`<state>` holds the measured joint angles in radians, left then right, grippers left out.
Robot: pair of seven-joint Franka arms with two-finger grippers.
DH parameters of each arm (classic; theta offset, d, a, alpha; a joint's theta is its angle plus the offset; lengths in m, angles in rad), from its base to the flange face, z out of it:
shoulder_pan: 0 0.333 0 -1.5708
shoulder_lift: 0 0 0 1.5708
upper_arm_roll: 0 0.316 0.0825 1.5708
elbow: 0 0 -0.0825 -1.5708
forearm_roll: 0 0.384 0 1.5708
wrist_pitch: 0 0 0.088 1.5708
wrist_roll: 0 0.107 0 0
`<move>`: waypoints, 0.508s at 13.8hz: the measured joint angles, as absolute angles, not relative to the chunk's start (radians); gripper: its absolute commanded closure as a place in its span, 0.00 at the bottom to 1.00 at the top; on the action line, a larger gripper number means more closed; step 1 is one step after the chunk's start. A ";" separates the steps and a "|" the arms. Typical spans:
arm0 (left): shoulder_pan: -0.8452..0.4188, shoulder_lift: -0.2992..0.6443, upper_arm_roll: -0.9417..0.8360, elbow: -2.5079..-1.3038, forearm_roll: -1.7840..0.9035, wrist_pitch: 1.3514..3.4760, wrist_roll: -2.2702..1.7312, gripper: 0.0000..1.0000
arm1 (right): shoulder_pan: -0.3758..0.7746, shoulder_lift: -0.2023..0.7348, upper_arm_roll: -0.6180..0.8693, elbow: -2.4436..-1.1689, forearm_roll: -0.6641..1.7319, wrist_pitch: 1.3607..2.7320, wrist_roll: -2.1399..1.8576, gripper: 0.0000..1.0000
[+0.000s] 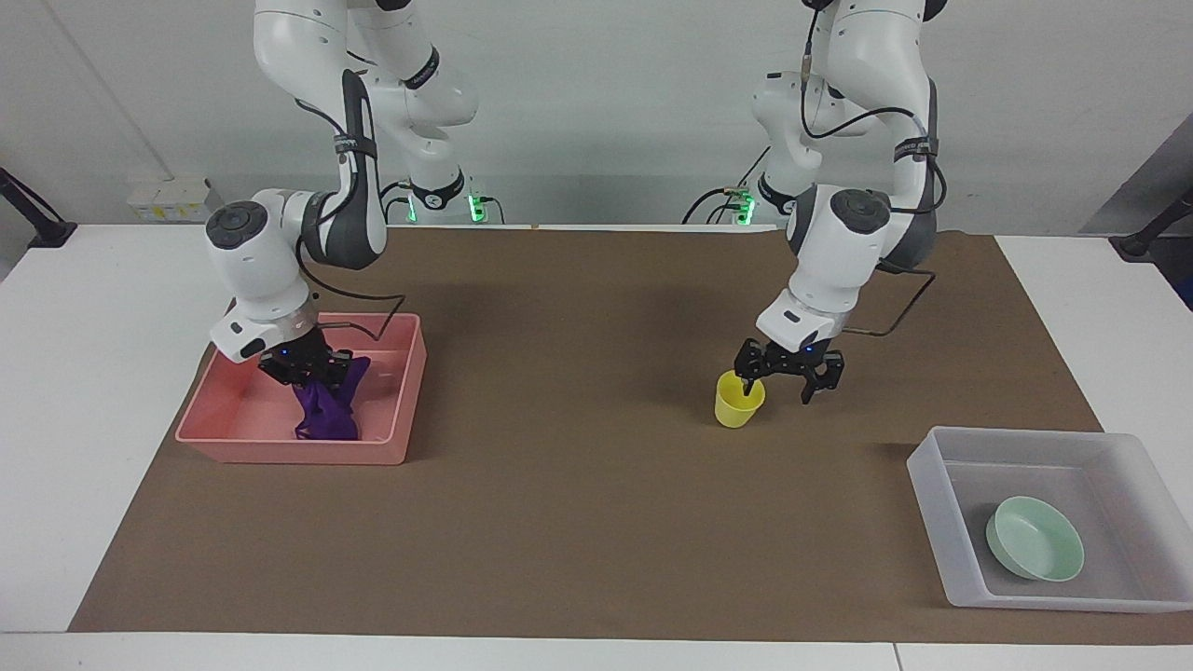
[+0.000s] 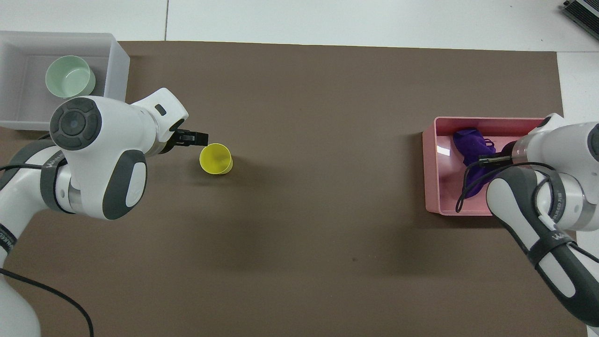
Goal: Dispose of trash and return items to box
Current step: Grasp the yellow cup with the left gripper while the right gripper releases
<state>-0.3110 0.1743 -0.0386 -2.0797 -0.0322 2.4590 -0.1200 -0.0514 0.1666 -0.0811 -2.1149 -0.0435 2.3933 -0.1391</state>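
Facing view: mint-green bowl (image 1: 1035, 549) in tray (image 1: 932, 503); purple cloth (image 1: 328, 410) in pink bin (image 1: 396, 410), right end effector (image 1: 309, 365) grip unclear; left end effector (image 1: 788, 368) spread at yellow cup (image 1: 738, 401), unboxed.

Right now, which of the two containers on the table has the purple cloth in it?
The pink bin, at the right arm's end of the table, holds the purple cloth. The whitish tray at the left arm's end holds only a mint-green bowl.
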 measured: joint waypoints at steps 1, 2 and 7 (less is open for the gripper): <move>-0.317 0.178 -0.039 -2.093 -0.032 2.473 -0.120 0.48 | -0.047 0.162 -0.077 -2.113 -0.043 2.393 -0.126 0.00; -0.320 0.184 -0.039 -2.099 -0.032 2.488 -0.121 0.69 | -0.040 0.153 -0.073 -2.109 -0.043 2.392 -0.114 0.00; -0.321 0.204 -0.037 -2.102 -0.032 2.518 -0.121 1.00 | 0.005 0.066 -0.063 -2.027 -0.043 2.234 -0.046 0.00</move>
<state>-0.3206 0.2044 -0.0367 -2.1016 -0.0322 2.5175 -0.1206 0.0047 0.0665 -0.0634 -2.0274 -0.0434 2.2339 -0.0465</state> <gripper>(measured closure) 0.709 0.000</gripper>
